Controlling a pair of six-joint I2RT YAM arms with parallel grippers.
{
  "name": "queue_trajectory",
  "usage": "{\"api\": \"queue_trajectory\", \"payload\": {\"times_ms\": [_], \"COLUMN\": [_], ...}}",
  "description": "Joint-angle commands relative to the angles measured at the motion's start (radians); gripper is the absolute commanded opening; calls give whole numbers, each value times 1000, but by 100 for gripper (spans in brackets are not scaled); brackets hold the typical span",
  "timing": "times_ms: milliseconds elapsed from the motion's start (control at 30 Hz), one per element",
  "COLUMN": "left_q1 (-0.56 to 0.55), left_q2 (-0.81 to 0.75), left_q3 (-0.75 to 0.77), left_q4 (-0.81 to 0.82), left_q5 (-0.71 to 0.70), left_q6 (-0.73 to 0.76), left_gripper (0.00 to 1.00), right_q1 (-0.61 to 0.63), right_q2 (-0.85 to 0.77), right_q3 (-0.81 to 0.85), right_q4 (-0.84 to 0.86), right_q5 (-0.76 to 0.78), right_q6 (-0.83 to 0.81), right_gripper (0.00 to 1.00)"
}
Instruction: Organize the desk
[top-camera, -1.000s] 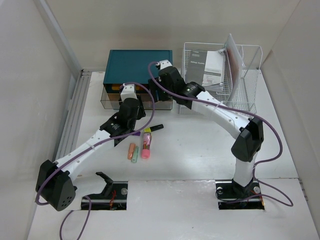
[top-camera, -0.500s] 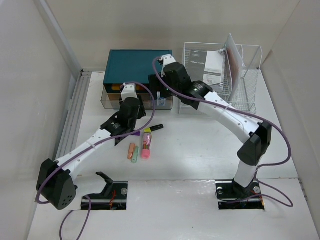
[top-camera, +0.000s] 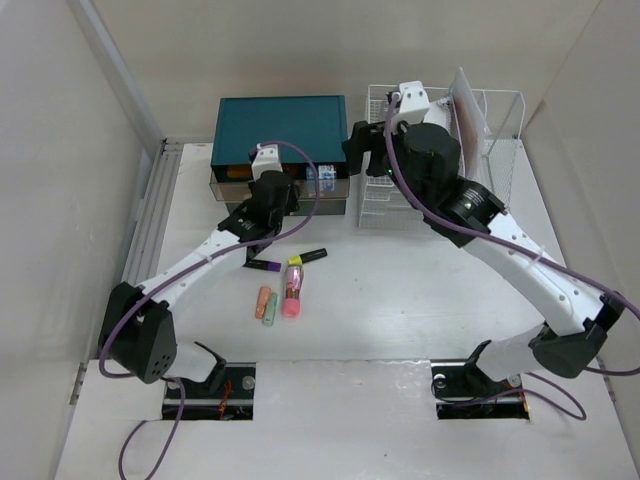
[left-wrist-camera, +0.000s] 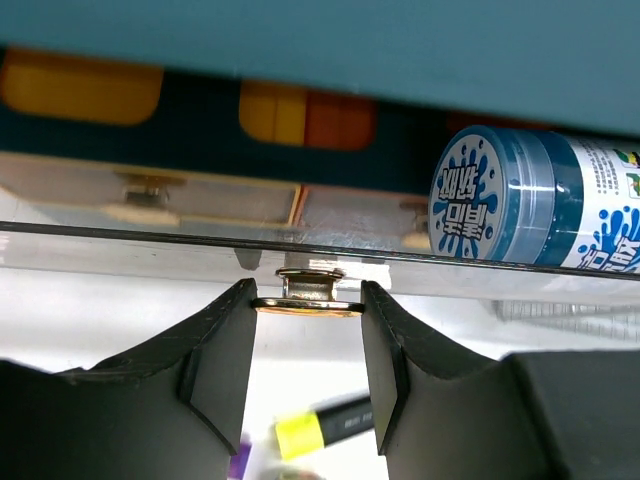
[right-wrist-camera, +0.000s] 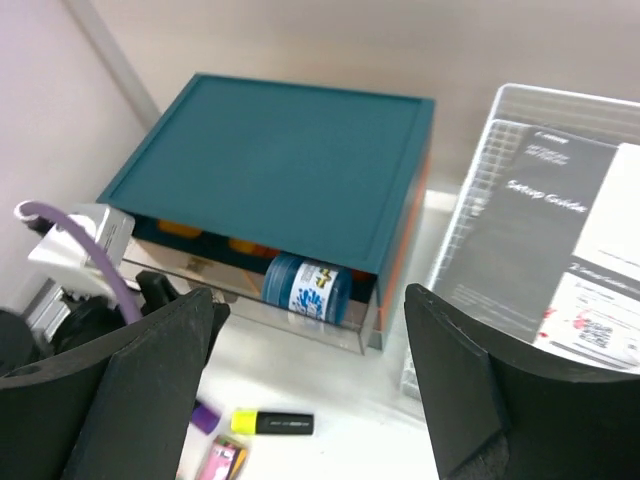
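Looking down from the top external view, the wide flat white matte bench (top-camera: 400, 300) lies under everything. A teal rectangular drawer box (top-camera: 280, 125) stands at its far edge, with a white wire rack (top-camera: 495, 120) just beside it. The left arm (top-camera: 200, 265) reaches to the box's clear plastic drawer (top-camera: 325, 205). Several loose coloured highlighters (top-camera: 291, 290) lie on the bench near it. The right jaws hover above the meeting of box and rack.

From the left wrist, the left jaws sit narrow on a small brass-coloured round knob (left-wrist-camera: 307, 300) on the drawer front, its rim touching both pads (left-wrist-camera: 225, 350). A blue-and-white cylindrical container (left-wrist-camera: 520, 200) lies inside the drawer.

From the right wrist, the right jaws hang wide apart and empty, well above the box.

The hold on the knob looks shallow. An off-axis pull could slip it free or drag the whole box across the bench, and the container may roll and jam the drawer.
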Motion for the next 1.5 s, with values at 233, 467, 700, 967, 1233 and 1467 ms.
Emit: {"api": "queue_trajectory", "payload": {"times_ms": [233,467,700,967,1233,1467], "left_q1": [62,82,82,16,87,169], "left_q2": [155,190,73,-133,-163,-66], "left_q3": [141,164,68,-56,-146,-146], "left_q4": [45,45,68,37,56,108], "left_q5": [76,95,116,98,69,81], "left_q6": [-5,6,15,-18,-5,49], "left_gripper": [0,12,87,99,63,53], "right_q1": [-6,-24,-44,-53,-73,-133], "right_q2": [-62,-72,-72,-92,-101,-137], "right_q3": [-125,-176,-217,-262,-291,-349], "right_q4": [87,97,115,115,115,135], "right_q5": [31,-1,-38,-79,-262,-403], "right_q6": [-56,-56,-56,-56,-97,-108], "right_gripper": [82,82,82,82,82,77]}}
